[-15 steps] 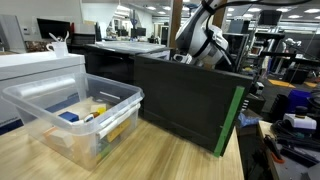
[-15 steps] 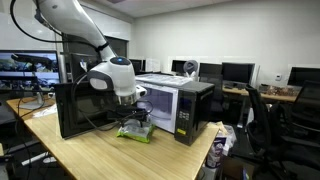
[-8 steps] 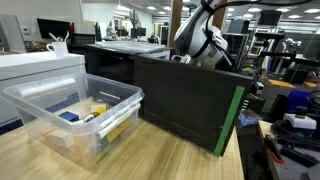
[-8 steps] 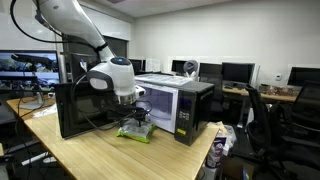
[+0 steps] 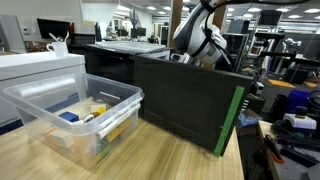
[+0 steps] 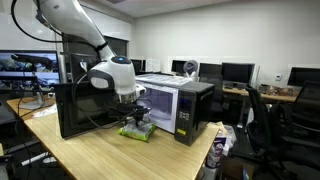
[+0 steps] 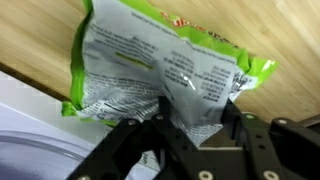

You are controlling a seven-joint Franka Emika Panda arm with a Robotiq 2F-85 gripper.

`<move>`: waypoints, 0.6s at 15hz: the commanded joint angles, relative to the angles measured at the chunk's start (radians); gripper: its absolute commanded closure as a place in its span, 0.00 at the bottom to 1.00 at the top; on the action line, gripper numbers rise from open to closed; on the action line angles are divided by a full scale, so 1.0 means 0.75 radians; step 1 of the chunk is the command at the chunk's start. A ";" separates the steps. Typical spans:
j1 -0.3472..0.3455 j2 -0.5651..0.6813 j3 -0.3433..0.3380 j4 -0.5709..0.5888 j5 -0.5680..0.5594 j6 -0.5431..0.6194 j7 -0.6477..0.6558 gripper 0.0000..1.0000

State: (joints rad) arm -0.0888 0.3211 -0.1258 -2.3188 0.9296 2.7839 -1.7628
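A green and silver foil snack bag (image 7: 160, 60) lies on the light wooden table (image 6: 95, 155), next to a microwave (image 6: 178, 105). My gripper (image 7: 192, 120) points down onto the bag's side by the microwave. Its two black fingers are closing on a crumpled fold of foil. In an exterior view the gripper (image 6: 136, 119) sits right over the bag (image 6: 137, 134), between a black panel (image 6: 75, 110) and the microwave. In the exterior view from the other side, the black panel (image 5: 190, 100) hides the gripper and bag, and only the arm (image 5: 200, 40) shows above it.
A clear plastic bin (image 5: 75, 115) holding several small items stands on the table in front of the black panel. A white appliance (image 5: 40, 65) is behind the bin. Office chairs (image 6: 270, 130) and desks with monitors fill the room behind.
The arm has shifted very slightly above the black panel. The gripper's fingers have partly closed, and the bag has shifted slightly.
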 commanded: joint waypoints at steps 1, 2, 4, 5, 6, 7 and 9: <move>0.007 0.008 -0.014 0.002 -0.034 -0.010 0.023 0.77; 0.006 0.007 -0.016 0.006 -0.033 -0.008 0.022 0.84; 0.007 0.009 -0.022 0.013 -0.034 -0.005 0.022 0.97; 0.009 0.009 -0.025 0.015 -0.034 -0.001 0.024 0.99; 0.010 0.009 -0.028 0.016 -0.034 0.003 0.026 0.97; 0.010 0.004 -0.028 0.011 -0.029 0.008 0.025 0.96; 0.014 -0.013 -0.032 0.000 -0.025 0.018 0.036 1.00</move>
State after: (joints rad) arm -0.0886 0.3196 -0.1380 -2.2963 0.9296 2.7866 -1.7628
